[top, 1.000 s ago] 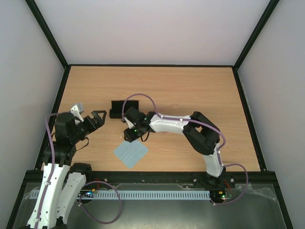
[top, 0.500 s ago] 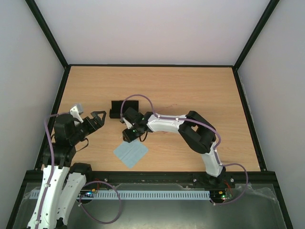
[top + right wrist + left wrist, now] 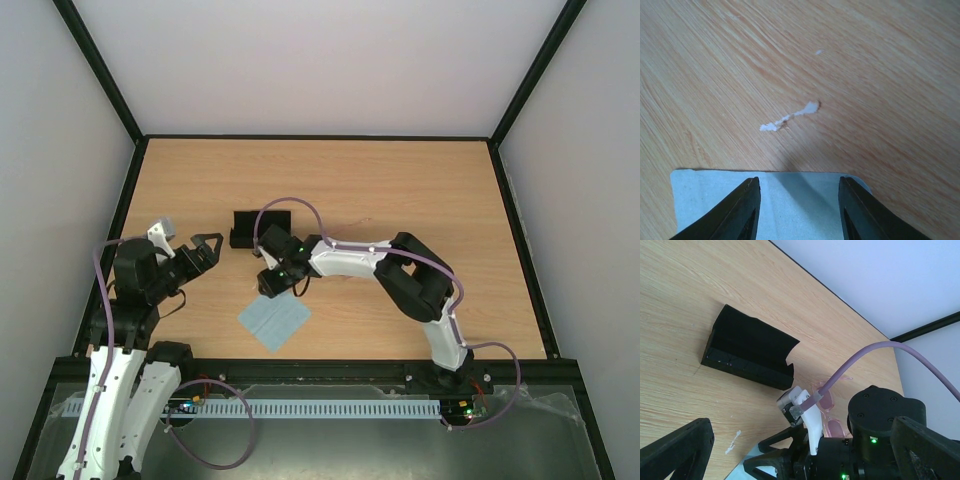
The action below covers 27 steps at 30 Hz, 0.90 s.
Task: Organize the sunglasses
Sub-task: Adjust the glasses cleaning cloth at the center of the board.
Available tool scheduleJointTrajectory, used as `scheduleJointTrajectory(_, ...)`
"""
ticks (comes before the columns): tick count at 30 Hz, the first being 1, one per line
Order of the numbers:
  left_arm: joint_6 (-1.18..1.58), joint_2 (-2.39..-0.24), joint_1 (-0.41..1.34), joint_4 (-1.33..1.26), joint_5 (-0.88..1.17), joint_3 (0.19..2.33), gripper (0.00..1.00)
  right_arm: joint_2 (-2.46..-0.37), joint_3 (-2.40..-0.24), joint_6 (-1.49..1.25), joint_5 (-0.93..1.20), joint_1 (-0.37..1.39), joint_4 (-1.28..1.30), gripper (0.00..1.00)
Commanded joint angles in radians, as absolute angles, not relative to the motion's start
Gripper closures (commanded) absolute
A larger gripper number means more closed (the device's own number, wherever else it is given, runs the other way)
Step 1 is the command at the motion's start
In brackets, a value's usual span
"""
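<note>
The pink sunglasses (image 3: 835, 427) lie on the table just right of the black case (image 3: 747, 355), partly hidden behind my right wrist; I cannot make them out in the top view. My right gripper (image 3: 268, 286) is open and empty, its tips low over the far corner of the light blue cloth (image 3: 275, 322). The right wrist view shows its fingers (image 3: 747, 210) spread above the cloth (image 3: 705, 200). My left gripper (image 3: 205, 250) is open and empty, left of the case (image 3: 258, 228), pointing toward it.
A white smear (image 3: 790, 116) marks the wood just beyond the cloth. The table is bounded by black rails and white walls. The right arm's purple cable (image 3: 860, 360) arcs above the sunglasses.
My right gripper has edged slightly left and lower over the cloth's corner. The left arm has barely moved.
</note>
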State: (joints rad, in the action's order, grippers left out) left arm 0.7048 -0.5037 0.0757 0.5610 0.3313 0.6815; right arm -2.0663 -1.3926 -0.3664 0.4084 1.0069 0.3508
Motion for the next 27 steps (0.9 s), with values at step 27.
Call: scheduleJointTrajectory(27, 0.663, -0.604, 0.082, 0.477, 0.373, 0.596, 0.01, -1.824, -1.163, -0.342, 0.285, 0.889, 0.375, 0.55)
